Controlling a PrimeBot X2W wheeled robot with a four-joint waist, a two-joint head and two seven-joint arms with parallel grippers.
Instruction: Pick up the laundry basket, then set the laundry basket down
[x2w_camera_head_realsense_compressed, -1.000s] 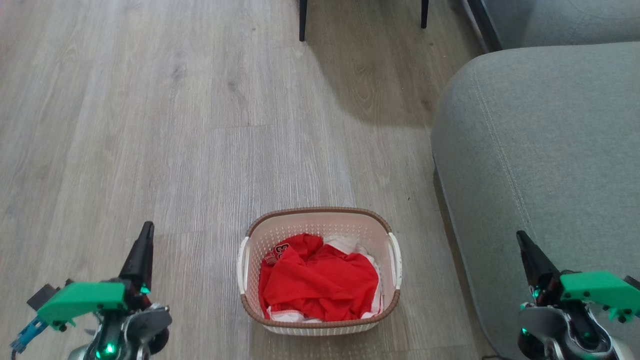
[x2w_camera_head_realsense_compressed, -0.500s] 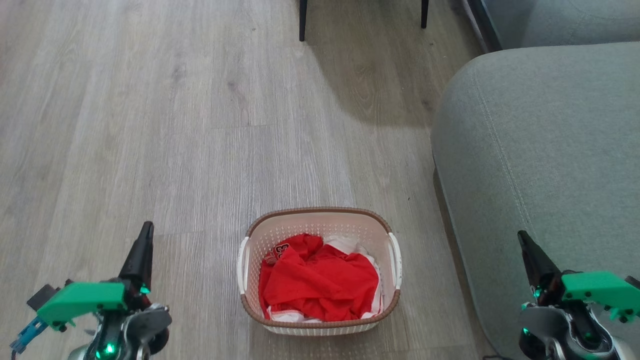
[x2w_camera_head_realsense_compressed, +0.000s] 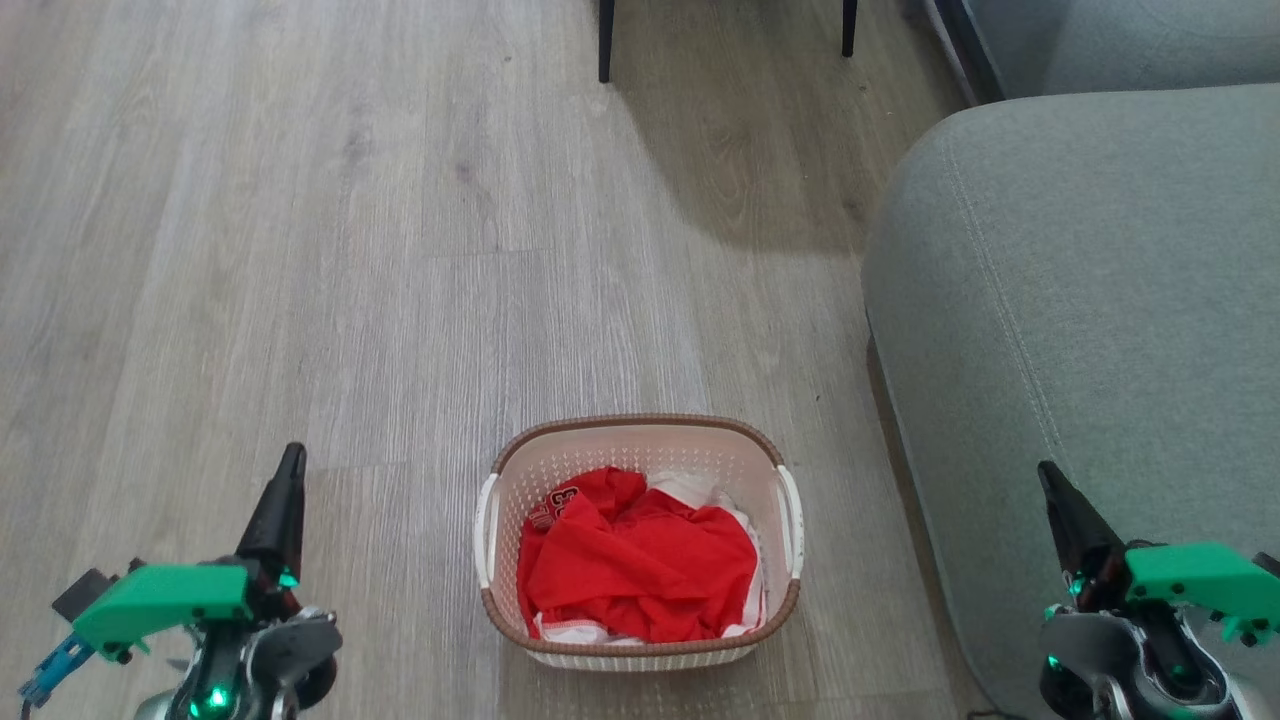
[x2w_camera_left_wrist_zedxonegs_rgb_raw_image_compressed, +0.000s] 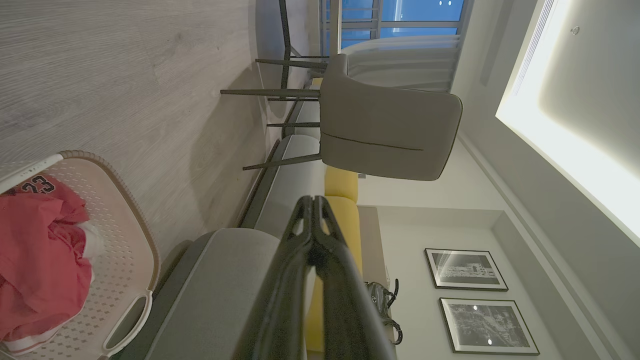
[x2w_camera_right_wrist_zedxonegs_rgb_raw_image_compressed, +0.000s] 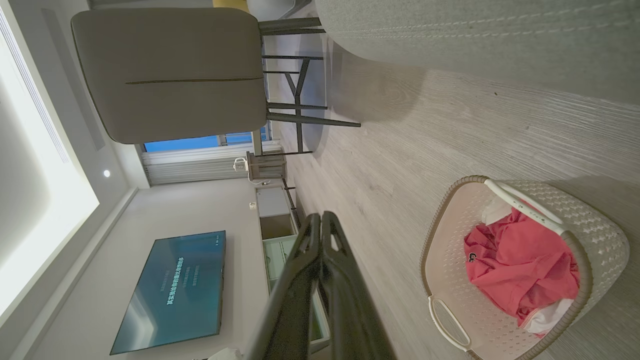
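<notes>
Looking down from the head view, you have the basket (x2w_camera_head_realsense_compressed: 640, 655) standing upright on the floor (x2w_camera_head_realsense_compressed: 350, 250) at lower centre of the frame, mouth up. Inside lies a crumpled red shirt (x2w_camera_head_realsense_compressed: 640, 570) covering most of the bottom. White cloth (x2w_camera_head_realsense_compressed: 692, 488) peeks out behind it toward the upper right and along its lower edge. A printed number shows on the shirt's upper left.

The basket's longer side seems to run left to right across the frame, with the left handle (x2w_camera_head_realsense_compressed: 485, 530) and right handle (x2w_camera_head_realsense_compressed: 793, 520) at its two ends. It is a rounded rectangle in cream-white plastic, its walls pierced with small holes, topped by a brown woven-look rim (x2w_camera_head_realsense_compressed: 640, 420). The handles are white.

Your left gripper (x2w_camera_head_realsense_compressed: 293, 458) sits at lower left, fingers pressed together on nothing, pointing up the frame. Your right gripper (x2w_camera_head_realsense_compressed: 1046, 472) sits at lower right over the grey sofa (x2w_camera_head_realsense_compressed: 1080, 300), likewise closed and empty. Both are well apart from the basket, one on each side. The sofa's edge lies near the basket's right end.
</notes>
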